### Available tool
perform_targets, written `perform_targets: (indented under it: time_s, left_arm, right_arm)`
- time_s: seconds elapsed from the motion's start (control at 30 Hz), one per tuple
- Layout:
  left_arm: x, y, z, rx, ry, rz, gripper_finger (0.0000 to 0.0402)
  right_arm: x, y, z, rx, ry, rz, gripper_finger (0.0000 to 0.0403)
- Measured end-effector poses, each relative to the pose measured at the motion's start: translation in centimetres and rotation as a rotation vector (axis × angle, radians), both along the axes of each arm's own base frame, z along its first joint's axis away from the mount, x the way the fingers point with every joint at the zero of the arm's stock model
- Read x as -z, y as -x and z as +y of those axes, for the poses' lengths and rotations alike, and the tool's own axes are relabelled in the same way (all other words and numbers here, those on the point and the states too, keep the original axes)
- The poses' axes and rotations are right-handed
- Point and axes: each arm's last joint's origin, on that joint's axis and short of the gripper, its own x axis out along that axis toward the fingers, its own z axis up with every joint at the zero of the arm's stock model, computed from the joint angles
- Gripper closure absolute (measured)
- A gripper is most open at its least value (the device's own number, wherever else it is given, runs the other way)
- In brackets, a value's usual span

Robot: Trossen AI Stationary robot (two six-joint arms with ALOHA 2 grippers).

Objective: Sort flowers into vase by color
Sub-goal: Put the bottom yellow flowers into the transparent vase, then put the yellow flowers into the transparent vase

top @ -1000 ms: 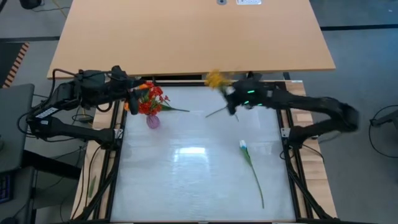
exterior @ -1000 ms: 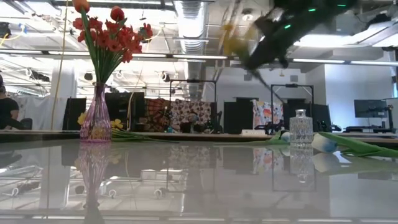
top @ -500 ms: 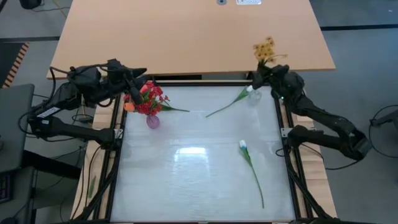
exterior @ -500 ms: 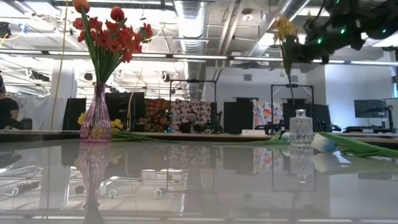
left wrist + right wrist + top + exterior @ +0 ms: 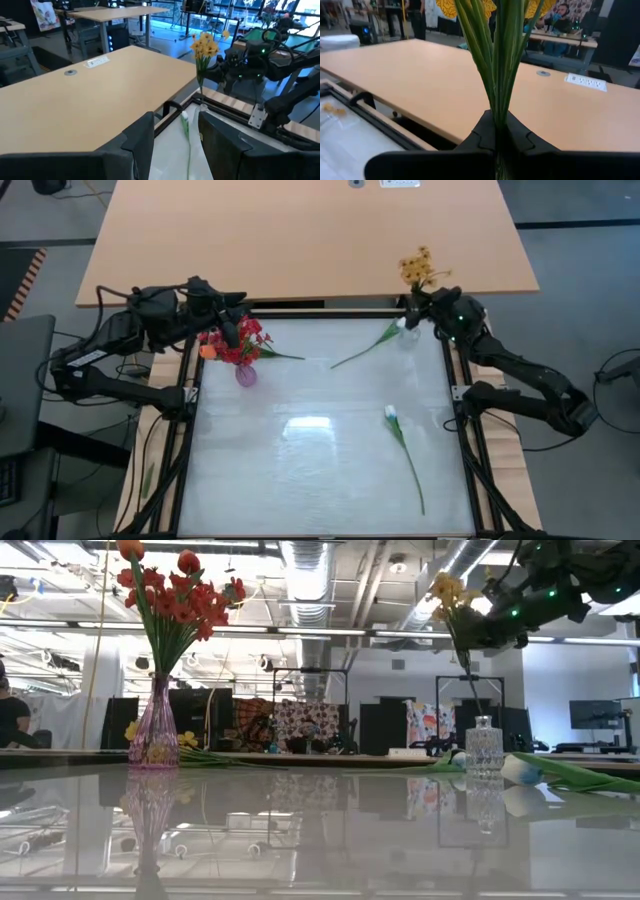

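Pinching the thin green stems of a yellow spray (image 5: 418, 265), the right gripper (image 5: 424, 297) holds it upright above the faceted clear glass vase (image 5: 484, 750) at the glossy table's far right corner; half a second ago it stood slightly farther right. The left gripper (image 5: 236, 330), fingers parted and empty, hovers by the red flowers (image 5: 238, 340) in the slender pink vase (image 5: 154, 730), closer than before. A white flower (image 5: 393, 416) lies flat on the table (image 5: 300, 480).

A glossy, mirror-smooth white table top (image 5: 300, 470) reflects ceiling lights. Behind it sits a matt, light wood-look desk (image 5: 300, 235). A pink vase (image 5: 153, 735) looks like translucent ribbed glass; a smaller vase (image 5: 484, 748) is clear cut glass. The grippers' fingers (image 5: 142, 140) are matt black plastic. The yellow flowers (image 5: 202, 47) have smooth green plastic-looking stems.
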Motion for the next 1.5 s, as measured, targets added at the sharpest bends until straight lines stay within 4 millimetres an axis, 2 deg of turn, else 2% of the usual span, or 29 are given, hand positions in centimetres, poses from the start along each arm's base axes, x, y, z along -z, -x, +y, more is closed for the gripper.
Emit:
perform_targets:
  time_s: [0.4, 0.73, 0.93, 1.1, 1.33, 1.5]
  left_arm:
    - [0.1, -0.2, 0.1, -0.016, -0.006, 0.007, 0.0260]
    - [0.1, -0.2, 0.1, -0.015, -0.010, 0.012, 0.0260]
    - [0.2, -0.2, 0.1, -0.014, -0.009, 0.020, 0.0260]
    - [0.4, -0.1, 0.1, -0.014, -0.006, 0.043, 0.0260]
    - [0.4, -0.1, 0.1, -0.008, -0.033, 0.070, 0.0260]
    - [0.5, -0.1, 0.1, -0.006, -0.037, 0.083, 0.0260]
  right_arm:
    - [1.3, 0.0, -0.3, 0.043, -0.102, 0.050, 0.0366]
    - [1.9, 0.0, -0.3, 0.046, -0.162, 0.071, 0.0219]
    - [1.9, 0.1, -0.1, 0.041, -0.181, 0.087, 0.0157]
    - [-0.4, 0.4, 0.5, 0.029, -0.251, 0.177, 0.0142]
    - [-4.2, 0.5, 2.1, -0.002, -0.452, 0.249, 0.0142]
    - [-6.6, -0.4, 3.9, -0.216, -0.603, 0.196, 0.0142]
